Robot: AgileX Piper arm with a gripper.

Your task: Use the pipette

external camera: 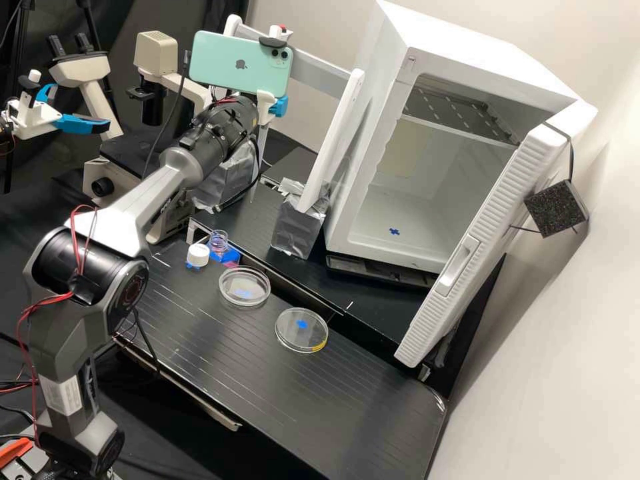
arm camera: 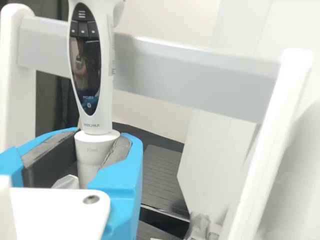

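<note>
I have the pipette [arm camera: 91,55] upright in the end effector [arm camera: 103,138], which looks clenched around its pale collar in the wrist view; in the high view the two are at the upper middle of the frame. The rack [arm camera: 200,82] is right behind it, and I can't tell whether the rack bears any of its weight. So I judge the grasp made, and much else of the job.

The liquid work looks all done. On the desk [external camera: 220,360], near the middle of the high frame, the small bottle [external camera: 218,244] is uncapped, with a white cap [external camera: 197,255] beside it, so that step needs nothing from me. One round dish [external camera: 244,288] is near the bottle, another dish [external camera: 301,330] farther right. I'd expect to set the pipette back on the rack and let it go.
</note>
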